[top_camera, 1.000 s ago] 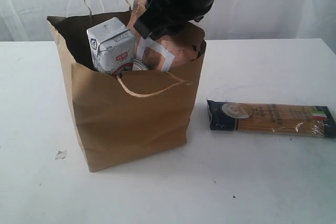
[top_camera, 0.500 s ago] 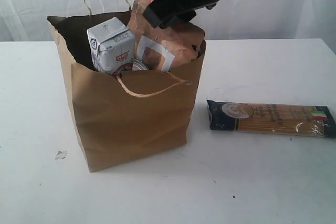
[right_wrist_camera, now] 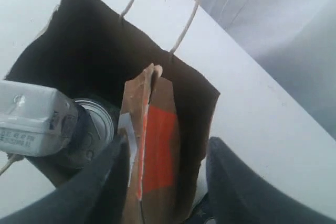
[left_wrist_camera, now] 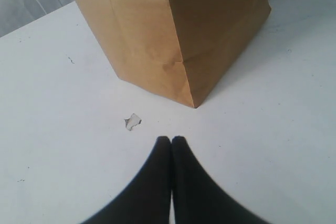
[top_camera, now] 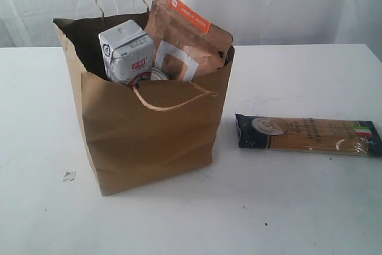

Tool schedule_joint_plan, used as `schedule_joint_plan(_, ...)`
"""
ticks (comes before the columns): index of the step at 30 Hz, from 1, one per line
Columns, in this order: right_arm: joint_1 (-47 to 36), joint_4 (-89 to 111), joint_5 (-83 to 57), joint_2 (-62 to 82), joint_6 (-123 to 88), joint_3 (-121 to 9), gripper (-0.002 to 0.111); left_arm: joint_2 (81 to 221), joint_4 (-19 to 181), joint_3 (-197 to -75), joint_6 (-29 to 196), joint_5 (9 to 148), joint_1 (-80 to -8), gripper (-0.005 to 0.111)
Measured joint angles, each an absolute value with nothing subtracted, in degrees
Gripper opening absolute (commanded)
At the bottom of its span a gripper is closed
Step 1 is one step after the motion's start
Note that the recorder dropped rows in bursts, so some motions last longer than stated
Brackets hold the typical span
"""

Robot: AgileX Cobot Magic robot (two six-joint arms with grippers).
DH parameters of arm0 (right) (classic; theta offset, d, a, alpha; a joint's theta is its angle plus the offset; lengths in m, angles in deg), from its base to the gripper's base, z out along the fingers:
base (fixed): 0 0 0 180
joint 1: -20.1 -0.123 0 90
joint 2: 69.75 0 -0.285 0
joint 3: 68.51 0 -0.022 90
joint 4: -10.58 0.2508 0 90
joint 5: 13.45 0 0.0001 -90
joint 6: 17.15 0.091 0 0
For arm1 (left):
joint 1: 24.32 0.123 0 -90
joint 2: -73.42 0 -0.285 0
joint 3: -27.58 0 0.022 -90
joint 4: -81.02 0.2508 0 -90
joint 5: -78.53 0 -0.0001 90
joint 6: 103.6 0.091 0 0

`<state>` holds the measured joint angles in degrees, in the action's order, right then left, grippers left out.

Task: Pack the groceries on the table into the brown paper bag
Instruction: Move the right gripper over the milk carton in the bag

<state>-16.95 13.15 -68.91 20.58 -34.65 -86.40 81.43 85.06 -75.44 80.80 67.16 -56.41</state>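
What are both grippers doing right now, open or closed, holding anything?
Left gripper: closed, holding nothing.
Right gripper: open, above the brown pouch, holding nothing.

white scrap [top_camera: 69, 176]: lying flat, ragged edge | white curtain [top_camera: 310, 10]: backdrop, folded
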Motion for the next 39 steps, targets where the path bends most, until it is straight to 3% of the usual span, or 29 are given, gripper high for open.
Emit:
schedule_joint_plan(11, -17.3, 14.7, -70.9, 16.1, -35.1, -86.4, 0.044, 81.4, 85.1, -75.4, 80.8, 67.2, -56.4, 0.0)
schedule_joint_plan(17, -21.7, 20.3, -75.0, 15.9, -37.2, -86.4, 0.044, 81.4, 85.1, -75.4, 80.8, 67.2, -56.4, 0.0)
schedule_joint_plan(22, -23.9, 21.0, -77.4, 16.2, -35.4, -86.5, 0.056, 81.4, 85.1, -75.4, 80.8, 67.2, -56.4, 0.0)
schedule_joint_plan(39, -26.4, 22.6, -73.9, 22.5, -35.1, -86.5, 0.057, 81.4, 85.1, -75.4, 80.8, 67.2, -56.4, 0.0)
